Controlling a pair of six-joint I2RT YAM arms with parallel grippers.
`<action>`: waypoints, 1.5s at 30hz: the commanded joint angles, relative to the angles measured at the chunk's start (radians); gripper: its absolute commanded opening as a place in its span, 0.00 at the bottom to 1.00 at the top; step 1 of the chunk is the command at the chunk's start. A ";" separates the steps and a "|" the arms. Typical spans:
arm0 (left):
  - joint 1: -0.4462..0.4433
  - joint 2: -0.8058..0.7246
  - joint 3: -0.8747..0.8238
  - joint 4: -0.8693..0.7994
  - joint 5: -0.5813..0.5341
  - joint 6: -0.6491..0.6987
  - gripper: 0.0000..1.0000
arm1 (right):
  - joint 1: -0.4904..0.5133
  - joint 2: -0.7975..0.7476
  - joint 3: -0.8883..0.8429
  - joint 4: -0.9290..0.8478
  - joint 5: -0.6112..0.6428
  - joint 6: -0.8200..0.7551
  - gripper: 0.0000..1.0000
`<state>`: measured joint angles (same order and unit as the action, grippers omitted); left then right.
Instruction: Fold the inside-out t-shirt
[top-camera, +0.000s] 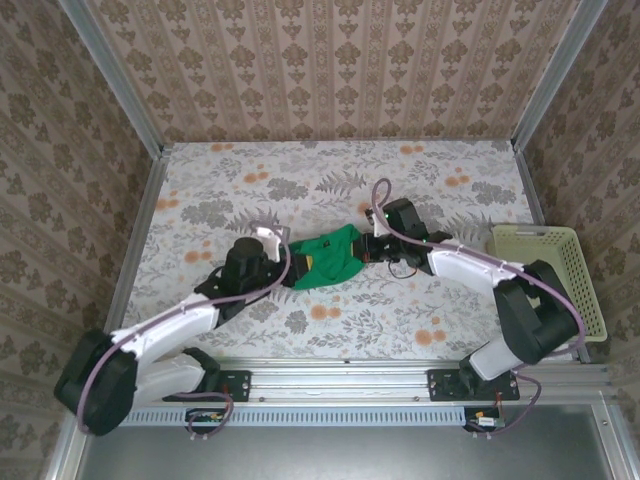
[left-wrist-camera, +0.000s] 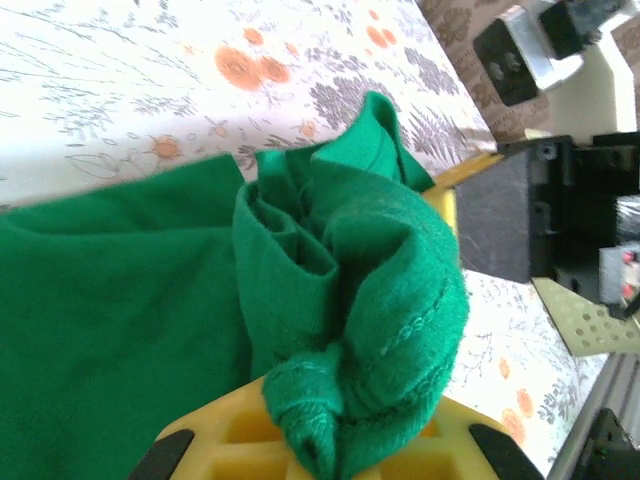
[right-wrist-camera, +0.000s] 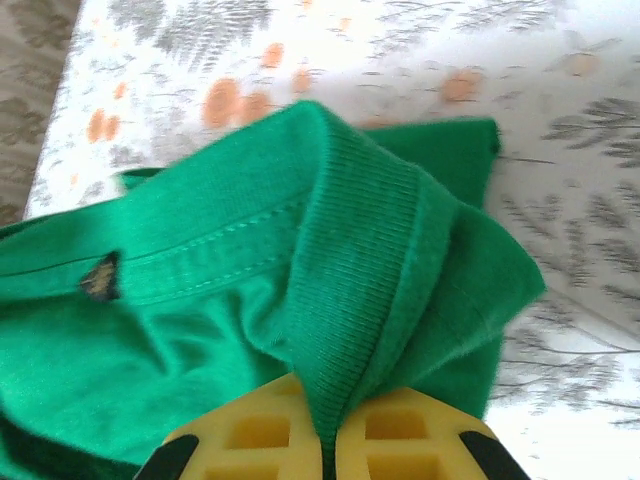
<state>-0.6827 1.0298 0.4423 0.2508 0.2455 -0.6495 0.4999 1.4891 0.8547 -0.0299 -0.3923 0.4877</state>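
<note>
**Both grippers clamped on a bunched green shirt over mid-table**

The bright green, soft cloth short-sleeved t-shirt is held up, crumpled, by both grippers over the middle of the floral-patterned table. It hangs between the two arms and well apart from the pale yellow-green plastic basket at the right edge.

The left gripper has its yellow jaws closed tight on a wad of stitched fabric that looks like a hem or sleeve edge rolled over on itself. The right gripper is likewise pinched almost fully together, with the ribbed neckband caught between its jaws. A small dark label shows on the seam beside it.

The shirt looks light, limp and wrinkly. It will likely sag and drape from any held point rather than keep a shape, and it should not be fragile or slippery. The ribbing and the doubled seams are probably the surest places to take hold, since they are thicker and less likely to slide out. A pinch in the middle of a panel would more likely gather loose cloth or catch both layers at once. As it hangs, the shirt probably needs drawing out flat before any clean fold is possible.
</note>
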 joint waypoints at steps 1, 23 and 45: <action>0.015 -0.049 0.001 -0.096 -0.211 -0.045 0.00 | 0.002 -0.010 0.054 0.002 0.057 0.017 0.00; 0.256 0.279 0.196 -0.357 -0.210 -0.109 0.60 | 0.001 0.335 0.432 -0.300 0.279 -0.111 0.51; 0.212 0.341 0.148 -0.293 -0.124 -0.094 0.45 | 0.319 0.419 0.415 -0.371 0.656 -0.135 0.81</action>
<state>-0.4984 1.3430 0.6182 -0.1165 0.0761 -0.7361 0.8413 1.8809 1.2743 -0.4046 0.1993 0.3393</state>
